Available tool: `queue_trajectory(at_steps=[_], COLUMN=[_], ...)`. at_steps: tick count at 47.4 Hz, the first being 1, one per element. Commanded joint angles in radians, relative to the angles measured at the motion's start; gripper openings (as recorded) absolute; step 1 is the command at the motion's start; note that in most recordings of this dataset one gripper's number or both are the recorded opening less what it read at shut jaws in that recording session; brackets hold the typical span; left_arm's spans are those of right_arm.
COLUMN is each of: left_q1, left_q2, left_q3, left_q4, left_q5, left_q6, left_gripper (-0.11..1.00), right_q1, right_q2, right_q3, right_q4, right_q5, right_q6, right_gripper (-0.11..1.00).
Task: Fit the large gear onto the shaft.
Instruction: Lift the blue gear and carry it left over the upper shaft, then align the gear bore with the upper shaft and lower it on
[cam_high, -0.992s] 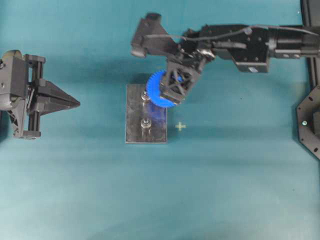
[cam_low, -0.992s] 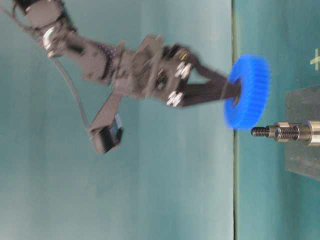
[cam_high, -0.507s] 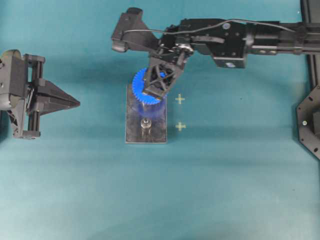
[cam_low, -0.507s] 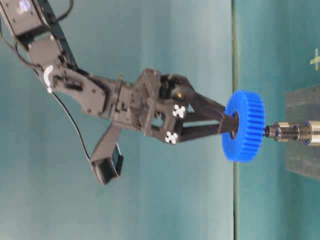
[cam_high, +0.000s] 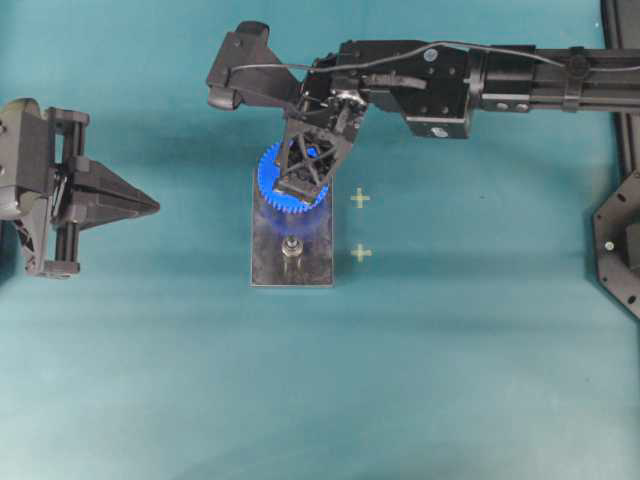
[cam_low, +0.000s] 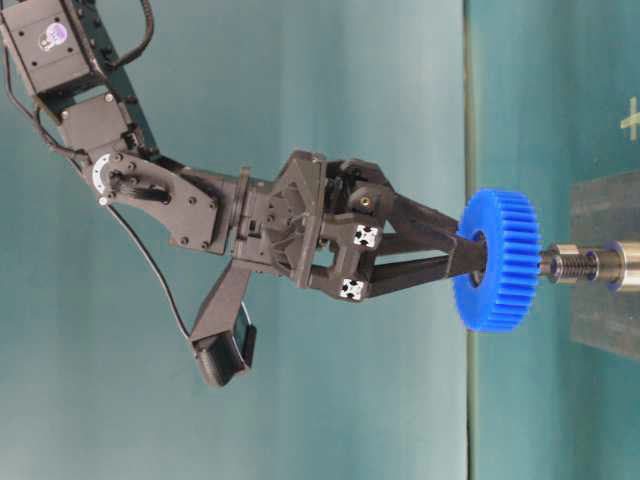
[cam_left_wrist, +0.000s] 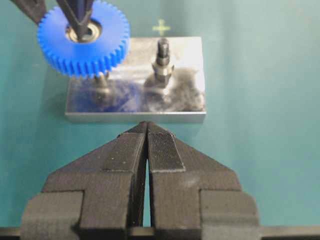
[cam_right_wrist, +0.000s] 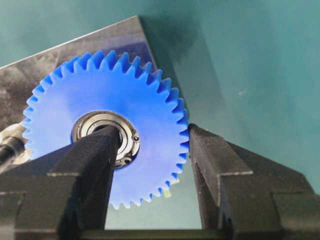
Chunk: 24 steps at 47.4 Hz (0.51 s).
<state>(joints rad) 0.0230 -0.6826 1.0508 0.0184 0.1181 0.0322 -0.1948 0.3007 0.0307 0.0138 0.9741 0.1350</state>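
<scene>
The large gear (cam_right_wrist: 100, 97), bright blue with a metal bearing at its centre, hangs level in my right gripper (cam_right_wrist: 152, 135). The gripper is shut on it, with one finger in the bearing hole and the other against the outer teeth. In the table-level view the gear (cam_low: 497, 262) sits at the threaded tip of the shaft (cam_low: 582, 266). From overhead the gear (cam_high: 266, 176) and right gripper (cam_high: 298, 190) hide that shaft. In the left wrist view its base (cam_left_wrist: 101, 84) shows below the gear (cam_left_wrist: 82, 42). My left gripper (cam_left_wrist: 147, 127) is shut and empty, left of the plate.
The grey metal plate (cam_high: 268, 265) lies mid-table and carries a second, bare peg (cam_high: 291, 247) nearer the front. Two pale cross marks (cam_high: 360, 253) sit on the teal surface right of the plate. A black fixture (cam_high: 618, 250) stands at the right edge.
The right gripper has carried the gear leftward over the far peg and lined it up with the peg's tip. The left gripper has not moved.
</scene>
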Motion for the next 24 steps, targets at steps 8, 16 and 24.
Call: queue_trajectory(at_steps=[8,16,24], left_q1=[-0.002,0.0,-0.002], left_q2=[-0.003,-0.003,-0.003], left_q3=[-0.014,-0.006,-0.003], left_q4=[0.003,0.003,0.003], left_q5=[-0.026,-0.046,-0.049], left_q6=[-0.002,-0.002,-0.002], left_gripper=[0.0,0.0,0.0], right_q1=[0.009,0.009,0.011], right_q2=[-0.014,-0.009,-0.005], right_q3=[-0.038,-0.04,-0.041], right_q4=[0.003,0.005,0.005], right_q5=[-0.003,-0.002,0.002], right_q6=[0.003,0.006,0.012], right_gripper=[0.49,0.49,0.49])
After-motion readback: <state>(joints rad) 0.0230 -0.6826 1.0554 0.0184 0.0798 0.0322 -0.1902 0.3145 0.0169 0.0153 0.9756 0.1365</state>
